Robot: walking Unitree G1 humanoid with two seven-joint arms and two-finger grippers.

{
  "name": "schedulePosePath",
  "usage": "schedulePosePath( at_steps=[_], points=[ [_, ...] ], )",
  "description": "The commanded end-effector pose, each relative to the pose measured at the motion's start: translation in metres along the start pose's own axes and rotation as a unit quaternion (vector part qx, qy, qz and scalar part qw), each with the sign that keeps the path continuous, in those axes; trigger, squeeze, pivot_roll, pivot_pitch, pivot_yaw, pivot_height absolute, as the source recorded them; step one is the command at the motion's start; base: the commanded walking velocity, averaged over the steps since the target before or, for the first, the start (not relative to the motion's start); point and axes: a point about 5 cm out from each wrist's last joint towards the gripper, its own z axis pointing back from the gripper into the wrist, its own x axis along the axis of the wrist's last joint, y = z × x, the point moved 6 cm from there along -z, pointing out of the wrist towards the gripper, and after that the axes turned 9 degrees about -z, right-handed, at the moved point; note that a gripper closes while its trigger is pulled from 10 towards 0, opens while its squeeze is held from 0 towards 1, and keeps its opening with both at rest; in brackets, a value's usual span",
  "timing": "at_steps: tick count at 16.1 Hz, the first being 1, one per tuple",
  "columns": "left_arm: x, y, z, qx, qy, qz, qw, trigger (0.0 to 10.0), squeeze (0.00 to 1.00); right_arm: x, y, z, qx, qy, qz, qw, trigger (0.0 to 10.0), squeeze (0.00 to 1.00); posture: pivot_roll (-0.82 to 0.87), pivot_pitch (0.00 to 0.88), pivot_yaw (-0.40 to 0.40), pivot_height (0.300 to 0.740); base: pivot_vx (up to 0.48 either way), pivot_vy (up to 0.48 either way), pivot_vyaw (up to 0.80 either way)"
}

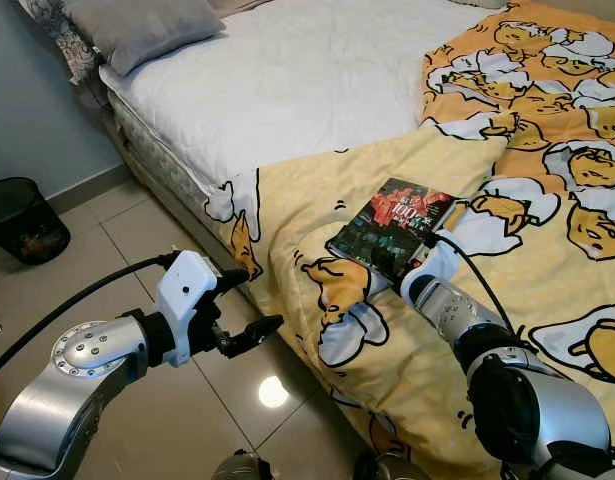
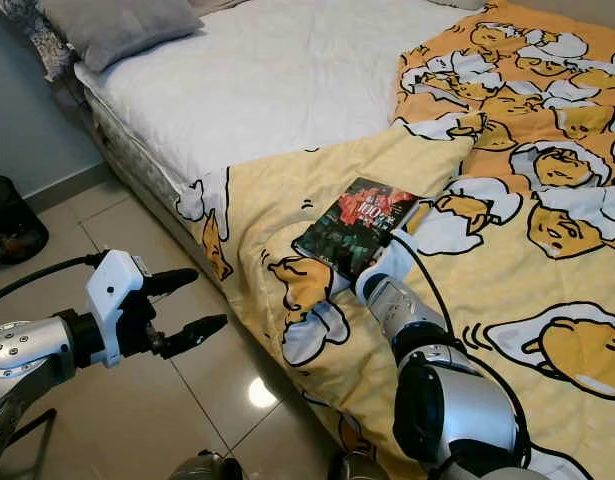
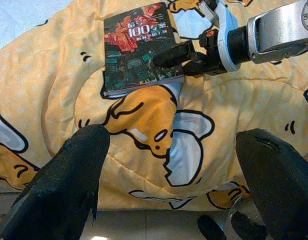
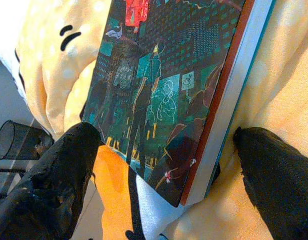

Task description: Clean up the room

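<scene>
A book [image 1: 392, 225] with a dark teal and red cover lies flat on the yellow cartoon-egg duvet [image 1: 317, 200] near the bed's side edge. My right gripper [image 4: 164, 132] is open at the book's near corner, one black finger [image 4: 53, 185] on each side of it and the page edge between them. From the left wrist view the same fingers [image 3: 176, 56] touch the book's [image 3: 136, 47] edge. My left gripper [image 1: 249, 305] hovers open above the tiled floor beside the bed, to the left of the book, holding nothing.
The bed's white sheet [image 1: 317, 80] and a grey pillow [image 1: 142, 25] lie beyond the duvet. A black wastebasket [image 1: 25, 220] with some rubbish stands on the floor by the wall at left. Glossy tiles [image 1: 267, 400] run along the bedside.
</scene>
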Motion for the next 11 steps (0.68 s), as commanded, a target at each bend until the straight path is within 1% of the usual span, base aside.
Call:
schedulePosePath(
  at_steps=[1, 5, 7, 8, 11],
  points=[
    [0.002, 0.001, 0.003, 0.002, 0.0, -0.004, 1.0, 10.0, 1.0, -0.007, 0.0, 0.0, 0.002, 0.01, -0.001, 1.0, 10.0, 0.0, 0.11, 0.137, 0.053, 0.74, 0.0, 0.0, 0.0],
    [0.002, 0.002, 0.002, 0.004, -0.001, -0.004, 1.0, 10.0, 1.0, -0.012, 0.007, 0.0, 0.03, 0.025, -0.012, 0.999, 10.0, 0.0, 0.11, 0.131, 0.053, 0.74, 0.0, 0.0, 0.0],
    [0.003, 0.004, 0.003, 0.006, -0.001, -0.005, 1.0, 10.0, 1.0, -0.006, 0.018, 0.0, 0.062, 0.024, -0.039, 0.997, 10.0, 0.0, 0.11, 0.128, 0.053, 0.74, 0.0, 0.0, 0.0],
    [0.001, 0.005, 0.004, 0.007, 0.001, -0.006, 1.0, 10.0, 1.0, -0.004, 0.02, 0.0, 0.069, 0.022, -0.035, 0.997, 10.0, 0.0, 0.1, 0.127, 0.055, 0.74, 0.0, 0.0, 0.0],
    [0.0, 0.005, 0.004, 0.007, 0.003, -0.008, 1.0, 10.0, 1.0, 0.001, 0.02, 0.001, 0.069, 0.018, -0.032, 0.997, 10.0, 0.0, 0.1, 0.124, 0.056, 0.74, 0.0, 0.0, 0.0]
  ],
)
